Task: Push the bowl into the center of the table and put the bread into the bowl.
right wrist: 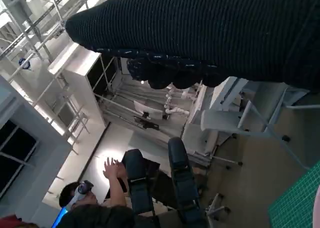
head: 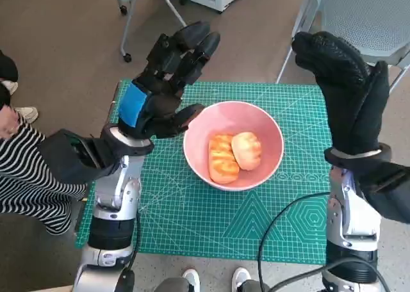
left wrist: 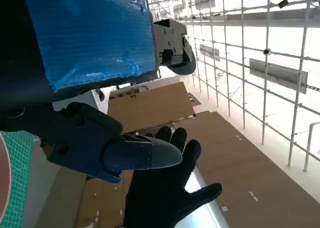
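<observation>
Pink and round, the bowl [head: 234, 145] sits between the robot's two raised hands on the green cutting mat [head: 192, 209] covering the bench, with two pieces of golden bread [head: 234, 154] lying side by side inside it. Just beside the bowl's rim, the left hand [head: 163, 87] with its blue-taped back is lifted, fingers spread, holding nothing. On the bowl's other side, the right hand [head: 346, 87] in its black knitted glove stands upright, fingers extended and empty. A person in striped clothing [head: 25, 177] sits beyond the left arm.
</observation>
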You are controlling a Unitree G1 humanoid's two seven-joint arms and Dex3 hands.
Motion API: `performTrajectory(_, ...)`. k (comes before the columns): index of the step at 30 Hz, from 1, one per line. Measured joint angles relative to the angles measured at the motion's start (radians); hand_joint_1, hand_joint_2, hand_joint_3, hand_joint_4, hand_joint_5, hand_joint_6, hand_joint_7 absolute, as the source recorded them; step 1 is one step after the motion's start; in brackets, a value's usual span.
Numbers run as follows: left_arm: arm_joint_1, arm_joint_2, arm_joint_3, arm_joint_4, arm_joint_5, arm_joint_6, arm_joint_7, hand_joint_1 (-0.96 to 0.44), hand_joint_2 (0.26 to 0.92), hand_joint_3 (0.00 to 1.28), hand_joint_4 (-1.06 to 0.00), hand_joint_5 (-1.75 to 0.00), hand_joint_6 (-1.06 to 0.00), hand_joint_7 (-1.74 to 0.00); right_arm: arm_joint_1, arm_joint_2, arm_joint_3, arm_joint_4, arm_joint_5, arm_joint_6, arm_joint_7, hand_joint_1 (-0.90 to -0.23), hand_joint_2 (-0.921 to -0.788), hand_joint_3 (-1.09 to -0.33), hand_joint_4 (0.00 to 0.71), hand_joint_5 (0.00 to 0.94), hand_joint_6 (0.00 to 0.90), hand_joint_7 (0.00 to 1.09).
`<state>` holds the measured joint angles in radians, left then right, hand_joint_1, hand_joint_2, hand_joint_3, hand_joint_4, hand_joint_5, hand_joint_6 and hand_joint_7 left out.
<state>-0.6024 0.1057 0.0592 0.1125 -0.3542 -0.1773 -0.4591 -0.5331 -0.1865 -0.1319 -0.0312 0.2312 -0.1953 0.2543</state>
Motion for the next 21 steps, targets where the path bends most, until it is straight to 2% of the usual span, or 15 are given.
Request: performTrajectory(21, 0.016, -0.017, 0.002, -0.017, -0.017, 0.038, 0.010, -0.61, 0.839, 0.41, -0.13, -0.02, 0.00, -0.64, 0.002, 0.000, 0.000, 0.001, 0.000, -0.008, 0.000, -0.723, -0.921, -0.647, 0.211, 0.002, 0.074, 0.58)
